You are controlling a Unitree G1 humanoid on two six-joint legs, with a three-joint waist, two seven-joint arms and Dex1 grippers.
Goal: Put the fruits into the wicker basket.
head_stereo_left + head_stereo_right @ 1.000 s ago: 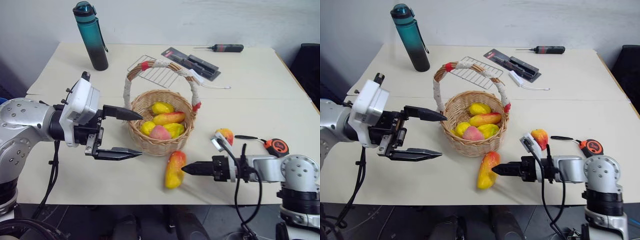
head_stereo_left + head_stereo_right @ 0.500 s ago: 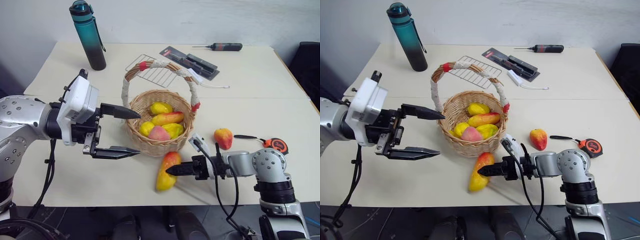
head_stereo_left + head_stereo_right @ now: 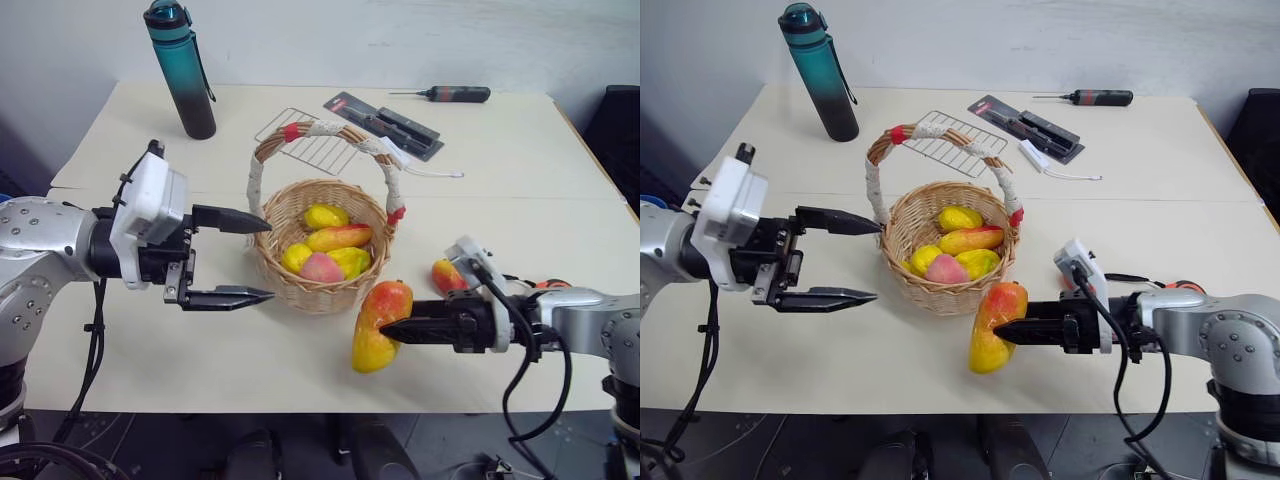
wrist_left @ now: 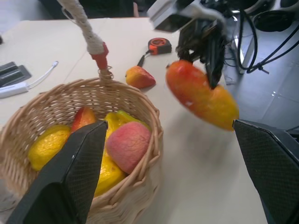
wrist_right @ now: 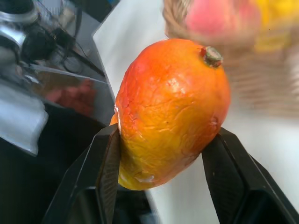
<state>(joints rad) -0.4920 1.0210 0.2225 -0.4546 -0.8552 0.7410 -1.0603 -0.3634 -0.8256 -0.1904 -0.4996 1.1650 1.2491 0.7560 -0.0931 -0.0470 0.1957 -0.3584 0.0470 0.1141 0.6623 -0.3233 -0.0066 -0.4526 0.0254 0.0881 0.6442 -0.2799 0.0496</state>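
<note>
One mango [image 3: 996, 324] hangs clear of the cream table [image 3: 1160, 170], pinched between the right gripper [image 3: 1002, 331] jaws just in front of the basket [image 3: 940, 255], which holds several fruits [image 3: 958, 248]. The left gripper [image 3: 865, 262] hovers open beside the basket. A small fruit [image 3: 445, 275], bottle [image 3: 822, 72], rack [image 3: 945, 150] and screwdriver [image 3: 1085, 97] rest on the table below a white wall [image 3: 1040, 40]

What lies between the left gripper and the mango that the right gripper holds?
In the left eye view, the wicker basket's near wall stands between the left gripper and the mango.
</note>
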